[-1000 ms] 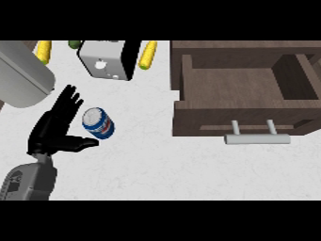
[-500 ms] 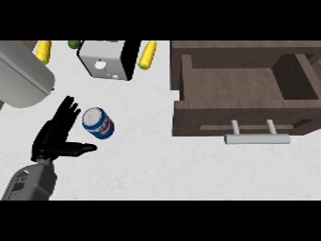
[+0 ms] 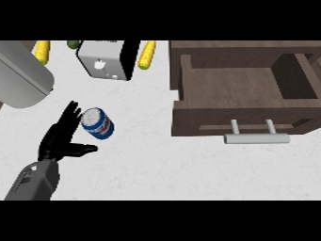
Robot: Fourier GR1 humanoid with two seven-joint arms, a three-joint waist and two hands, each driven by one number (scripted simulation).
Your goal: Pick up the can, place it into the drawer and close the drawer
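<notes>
head view: the left robot hand (image 3: 60,141) shows at the lower left over the white bench (image 3: 163,164), released, with straight fingers and the thumb spread. the blue can (image 3: 97,124) rests on the bench just beside its fingers, on their right. well apart to the right, the brown drawer (image 3: 239,87) is open, its pale handle (image 3: 256,138) towards the near edge.

A white-and-black toaster (image 3: 107,59) stood at about 11 o'clock on the pale speckled counter (image 3: 190,169). A yellow cob-like thing (image 3: 148,54) lay just beside it at its 3 o'clock, and another (image 3: 43,51) lay at its 9 o'clock, with something small and green (image 3: 73,44) between that one and the toaster. A large rounded grey vessel (image 3: 13,73) filled the 10 o'clock corner, its kind unclear.
</notes>
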